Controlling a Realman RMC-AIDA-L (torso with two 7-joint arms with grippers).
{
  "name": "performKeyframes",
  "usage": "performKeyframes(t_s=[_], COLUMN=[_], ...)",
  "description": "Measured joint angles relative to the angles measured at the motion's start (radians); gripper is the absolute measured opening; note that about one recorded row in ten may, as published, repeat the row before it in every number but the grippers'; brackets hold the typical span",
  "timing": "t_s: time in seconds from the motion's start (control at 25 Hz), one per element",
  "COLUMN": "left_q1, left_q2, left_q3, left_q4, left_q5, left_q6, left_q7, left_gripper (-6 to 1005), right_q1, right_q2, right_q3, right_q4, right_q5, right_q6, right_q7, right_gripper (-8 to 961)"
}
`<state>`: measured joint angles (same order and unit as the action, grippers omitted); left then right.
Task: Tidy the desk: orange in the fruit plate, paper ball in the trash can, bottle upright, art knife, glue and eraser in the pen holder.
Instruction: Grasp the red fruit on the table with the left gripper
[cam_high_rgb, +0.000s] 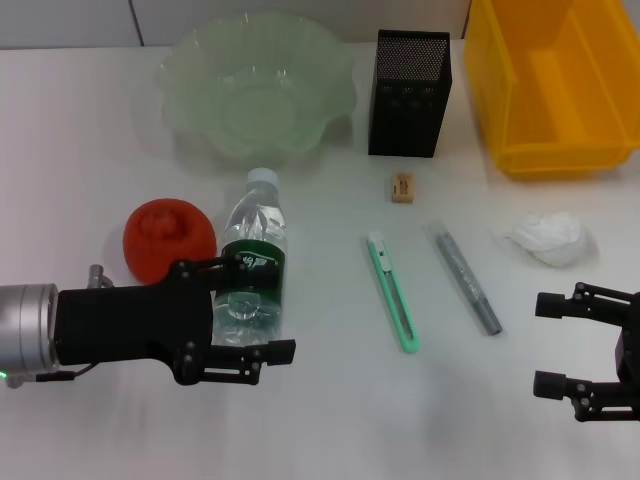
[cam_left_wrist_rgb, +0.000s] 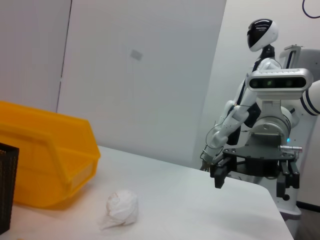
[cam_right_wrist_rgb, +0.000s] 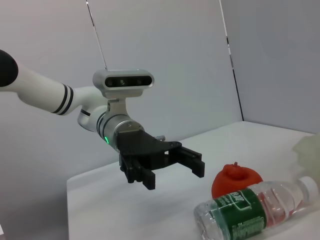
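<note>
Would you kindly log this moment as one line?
left hand: open, above lying bottle | right hand: open, idle | orange: on table

The head camera is looking down on the table (cam_high_rgb: 320, 420) from close above. The left wrist camera is sitting low, facing across toward the right gripper (cam_left_wrist_rgb: 255, 172), with the bin (cam_left_wrist_rgb: 50, 160) and paper ball (cam_left_wrist_rgb: 121, 208) nearer. The right wrist camera is facing back at the left gripper (cam_right_wrist_rgb: 172, 167), the bottle (cam_right_wrist_rgb: 250, 210) just beside it.
</note>
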<state>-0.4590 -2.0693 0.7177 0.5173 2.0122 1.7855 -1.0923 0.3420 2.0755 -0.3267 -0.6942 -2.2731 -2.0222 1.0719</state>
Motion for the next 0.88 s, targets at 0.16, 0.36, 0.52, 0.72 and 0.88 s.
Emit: performKeyframes(t_s=[0.16,0.36,0.52,0.72,0.88], left_q1=[0.001,0.001,0.013,0.087,0.097], left_q2=[0.0,0.0,0.001,0.001,0.001], left_q3=[-0.004,0.0,-0.044,-0.39,-0.432], left_q4=[0.001,0.001,0.008,-0.067,-0.128], left_q5=[-0.003,-0.004,-0.013,-0.13,-0.134], left_q6=[0.003,0.003,-0.001,-0.073,-0.192], left_q7=[0.002,0.003,0.034,0.247,0.301], left_gripper=[849,837,828,816,806], right_q1=[0.0,0.0,0.0,-0.003,-0.007], right_q2=[0.0,0.0,0.0,0.001,0.002], right_q3=[0.0,0.0,0.0,0.0,0.0], right_q4=[0.006,0.007,0.007,0.007,0.011], right_q5=[0.0,0.0,0.001,0.001,0.001], right_q6=[0.016,0.023,0.028,0.049,0.062], right_q7=[0.0,0.001,0.001,0.001,0.001], right_gripper=[843,844,843,843,843])
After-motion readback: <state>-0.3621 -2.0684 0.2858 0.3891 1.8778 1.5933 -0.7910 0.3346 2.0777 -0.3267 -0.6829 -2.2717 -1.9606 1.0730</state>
